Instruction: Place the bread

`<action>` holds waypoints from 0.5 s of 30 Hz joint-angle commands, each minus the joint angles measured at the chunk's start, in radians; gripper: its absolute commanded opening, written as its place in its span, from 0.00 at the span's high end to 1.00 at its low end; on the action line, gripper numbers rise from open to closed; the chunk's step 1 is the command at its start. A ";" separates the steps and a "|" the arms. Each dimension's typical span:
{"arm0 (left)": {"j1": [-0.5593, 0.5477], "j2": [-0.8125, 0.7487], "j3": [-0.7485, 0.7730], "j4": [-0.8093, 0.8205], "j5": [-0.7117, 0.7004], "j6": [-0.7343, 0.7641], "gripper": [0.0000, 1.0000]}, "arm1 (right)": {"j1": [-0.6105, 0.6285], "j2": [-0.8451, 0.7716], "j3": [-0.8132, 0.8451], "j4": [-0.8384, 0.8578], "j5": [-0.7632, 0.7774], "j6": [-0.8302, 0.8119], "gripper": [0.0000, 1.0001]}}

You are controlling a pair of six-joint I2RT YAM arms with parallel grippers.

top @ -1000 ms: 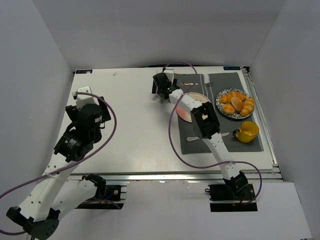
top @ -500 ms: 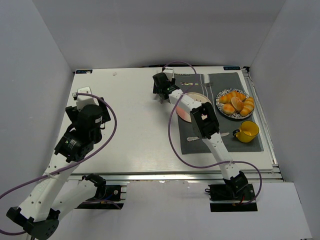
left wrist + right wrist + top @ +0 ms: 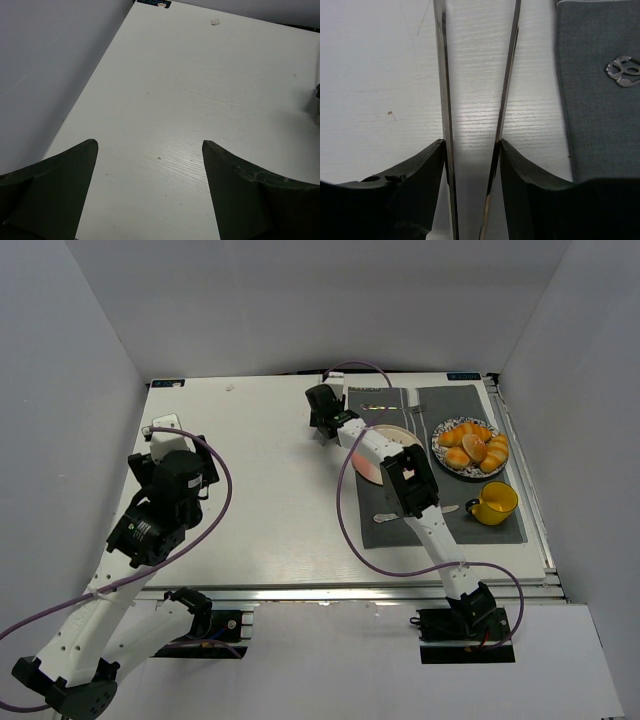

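Observation:
The bread lies among several golden pieces on a patterned plate (image 3: 440,445) at the right, with one roundish roll (image 3: 473,447) near the middle of the pile. My right gripper (image 3: 322,418) is far from it, low over the white table left of the grey mats. In the right wrist view its fingers (image 3: 432,160) press from both sides on the two thin metal arms of a pair of tongs (image 3: 445,90); the right gripper (image 3: 471,142) is shut on them, and the arms still stand apart. My left gripper (image 3: 150,145) hangs open over bare table, holding nothing.
A pink plate (image 3: 372,468) lies partly under the right arm on a grey mat (image 3: 455,400). A yellow cup (image 3: 493,503) stands near the mat's front right. An ornate cutlery handle (image 3: 622,71) rests on the mat. A white block (image 3: 165,422) is part of the left arm's wrist.
The right gripper's jaws have come together onto the tongs' arms. The right wrist has shifted slightly. The left arm has barely moved.

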 commanded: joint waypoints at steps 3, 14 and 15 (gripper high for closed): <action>-0.009 -0.025 0.018 0.000 -0.016 0.010 0.04 | -0.005 -0.203 -0.019 0.072 0.050 -0.086 0.48; -0.009 -0.054 0.079 -0.034 0.045 -0.011 0.04 | 0.014 -0.760 -0.426 -0.006 0.139 -0.140 0.49; -0.009 -0.057 0.082 -0.039 0.067 -0.013 0.04 | 0.011 -0.835 -0.453 -0.038 0.149 -0.140 0.49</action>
